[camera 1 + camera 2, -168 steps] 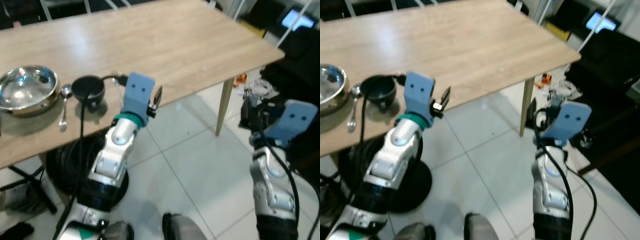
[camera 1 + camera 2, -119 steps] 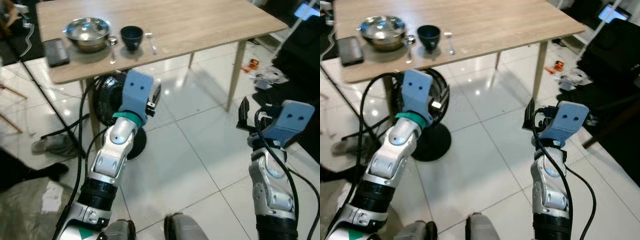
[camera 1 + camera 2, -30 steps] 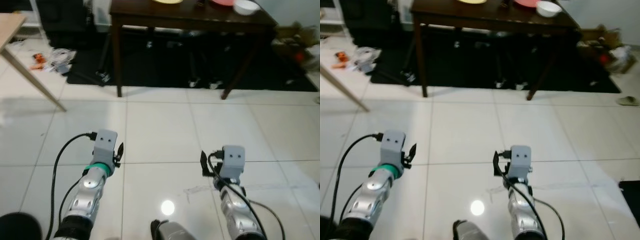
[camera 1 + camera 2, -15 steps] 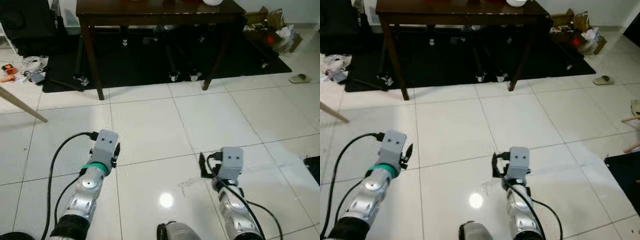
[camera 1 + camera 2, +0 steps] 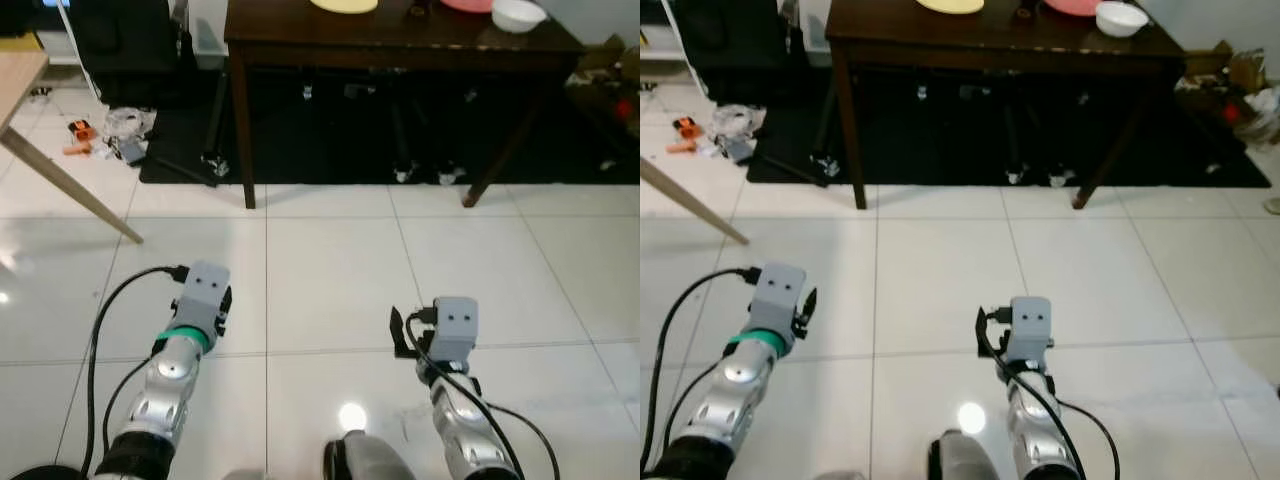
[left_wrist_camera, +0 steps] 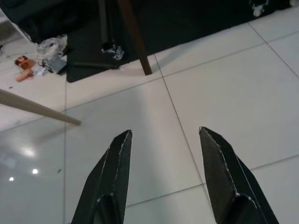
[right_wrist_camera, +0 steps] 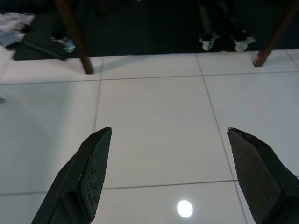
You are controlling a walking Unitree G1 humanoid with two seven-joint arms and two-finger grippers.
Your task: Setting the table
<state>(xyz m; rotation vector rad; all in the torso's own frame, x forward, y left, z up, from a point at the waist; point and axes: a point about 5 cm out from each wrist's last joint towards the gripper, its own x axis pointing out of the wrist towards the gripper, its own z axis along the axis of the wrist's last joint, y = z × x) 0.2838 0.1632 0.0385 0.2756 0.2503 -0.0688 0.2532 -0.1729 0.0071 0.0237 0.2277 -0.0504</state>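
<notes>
Left wrist view looks along the left tool (image 6: 163, 140), whose two black fingers (image 6: 114, 172) stand apart, released, with nothing between them and only white tiled floor (image 6: 224, 84) beneath. Right wrist view has the right tool (image 7: 170, 140) spread wider still, also holding nothing, its fingers (image 7: 93, 163) hanging over bare tile.

From the head camera, both silver arms reach forward low over the floor, the left tool (image 5: 222, 303) on the left and the right tool (image 5: 397, 333) on the right, well apart from each other and touching nothing. Open tile lies ahead of both, running up to a black rug (image 5: 330, 140).

A dark wooden table (image 5: 400, 40) stands over that rug, its front legs on the tile, across the far side of the scene, its long side running left to right and its near edge facing the robot. On its top sit a yellow plate (image 5: 343, 4), a red plate (image 5: 466, 4) and a white bowl (image 5: 518, 14), the bowl nearest the right end and upright. A leg and corner of a light wooden table (image 5: 70, 180) slant in at the far left, with small clutter (image 5: 100, 135) on the floor behind it.
</notes>
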